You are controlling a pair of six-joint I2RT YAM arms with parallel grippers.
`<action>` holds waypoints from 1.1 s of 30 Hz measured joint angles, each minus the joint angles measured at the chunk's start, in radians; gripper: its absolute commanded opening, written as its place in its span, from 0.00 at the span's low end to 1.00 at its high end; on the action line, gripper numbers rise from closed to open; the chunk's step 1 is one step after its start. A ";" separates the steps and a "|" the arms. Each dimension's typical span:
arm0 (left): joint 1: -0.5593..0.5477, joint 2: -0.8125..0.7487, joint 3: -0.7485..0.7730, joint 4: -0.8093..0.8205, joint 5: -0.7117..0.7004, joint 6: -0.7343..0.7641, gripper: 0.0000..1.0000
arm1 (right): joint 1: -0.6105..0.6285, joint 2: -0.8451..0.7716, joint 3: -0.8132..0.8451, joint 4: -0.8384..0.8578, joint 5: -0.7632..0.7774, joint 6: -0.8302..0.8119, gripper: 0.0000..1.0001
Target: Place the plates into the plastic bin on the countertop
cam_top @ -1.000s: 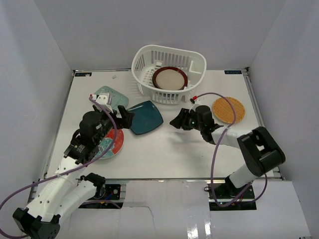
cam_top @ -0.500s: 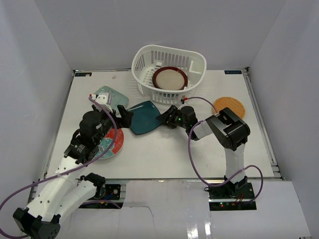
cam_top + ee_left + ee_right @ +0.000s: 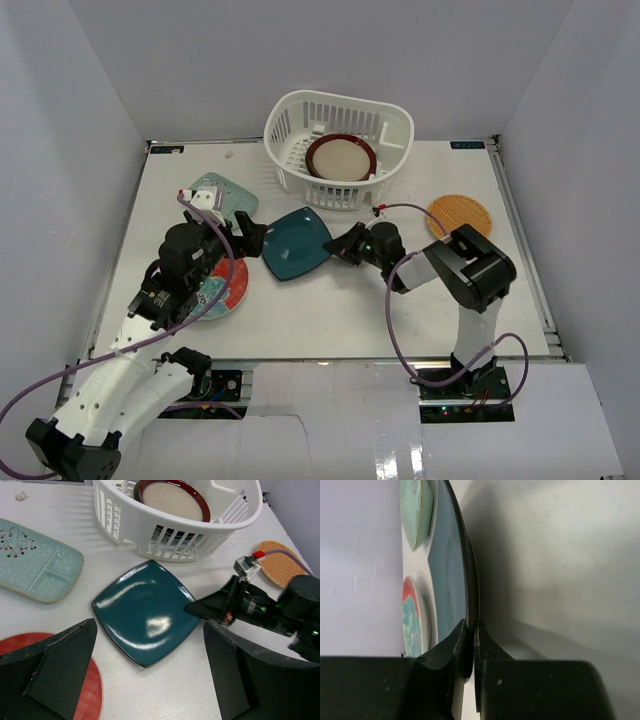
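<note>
On the white countertop [image 3: 320, 310] lies the dark teal square plate [image 3: 297, 243]. My right gripper [image 3: 346, 247] is shut on its right corner. The right wrist view shows the jaws [image 3: 471, 625] pinching the plate's thin dark rim [image 3: 450, 570]. Above the plate's near-left edge hovers my left gripper [image 3: 245, 240], open and holding nothing, and in its wrist view the plate [image 3: 145, 610] lies between the wide fingers [image 3: 60, 665]. At the back stands the white plastic bin [image 3: 395, 125] with a brown-rimmed beige plate [image 3: 340, 157] inside.
A pale mint rectangular plate [image 3: 222, 192] lies at the left rear. Partly under my left arm sits a red-and-teal round plate [image 3: 225, 292]. An orange woven-look plate [image 3: 459, 218] rests to the right. Pale grey walls enclose the table.
My right gripper reached left to the teal plate's corner and shut on it. The plate has shifted slightly to the right. The left arm has not moved.
</note>
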 measured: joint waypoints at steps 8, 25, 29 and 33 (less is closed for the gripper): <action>0.013 -0.030 0.000 0.000 0.000 0.000 0.98 | -0.022 -0.567 -0.177 -0.329 -0.049 -0.213 0.08; 0.022 -0.063 -0.002 0.008 0.064 -0.009 0.98 | -0.288 -0.103 0.773 -0.496 -0.011 -0.303 0.08; 0.022 -0.063 -0.002 0.009 0.075 -0.009 0.98 | -0.314 0.099 0.984 -0.643 0.049 -0.333 0.08; 0.024 -0.063 -0.002 0.009 0.081 -0.009 0.98 | -0.315 0.163 1.020 -0.777 0.103 -0.389 0.08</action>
